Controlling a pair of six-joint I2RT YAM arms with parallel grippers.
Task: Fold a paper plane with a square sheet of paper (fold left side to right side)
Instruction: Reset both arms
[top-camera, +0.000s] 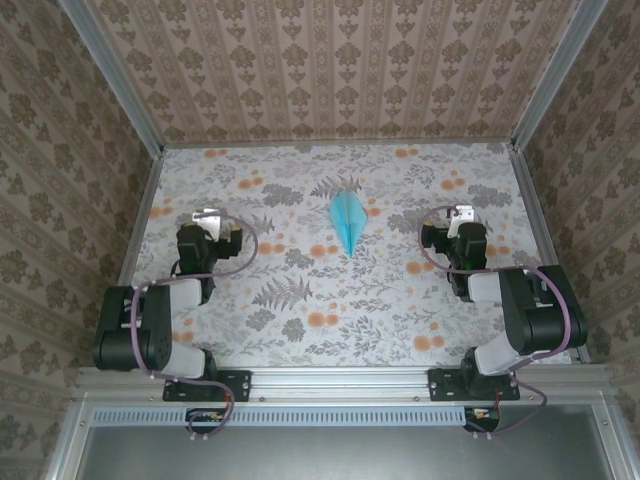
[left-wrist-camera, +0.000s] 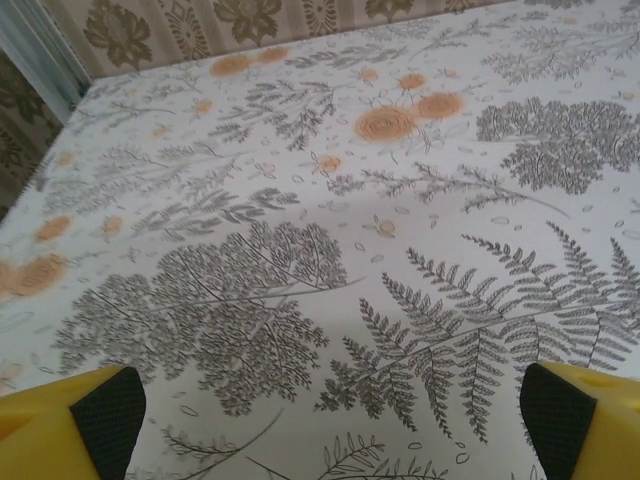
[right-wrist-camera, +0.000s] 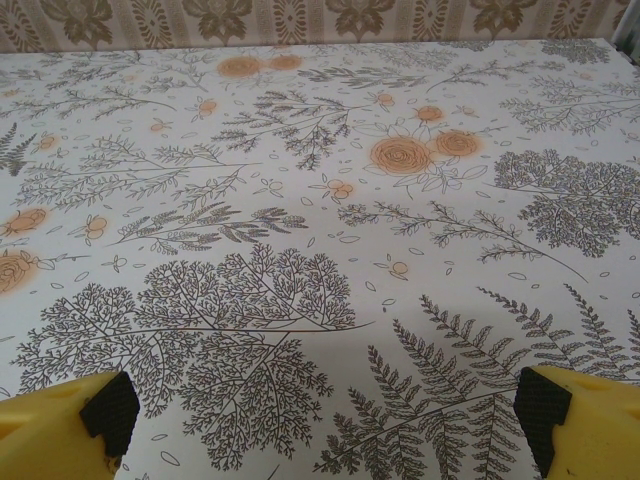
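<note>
Left wrist and right wrist cams: left gripper (left-wrist-camera: 328, 425) and right gripper (right-wrist-camera: 325, 420) both spread wide, pinching nothing, just floral tabletop (left-wrist-camera: 300, 150) underneath. They sit well left and well right of the paper plane (top-camera: 347, 220), which lies flat and looks like a folded dart, kinda tiny though.

folded blue paper plane (top-camera: 347, 220), flat, mid-table
</note>
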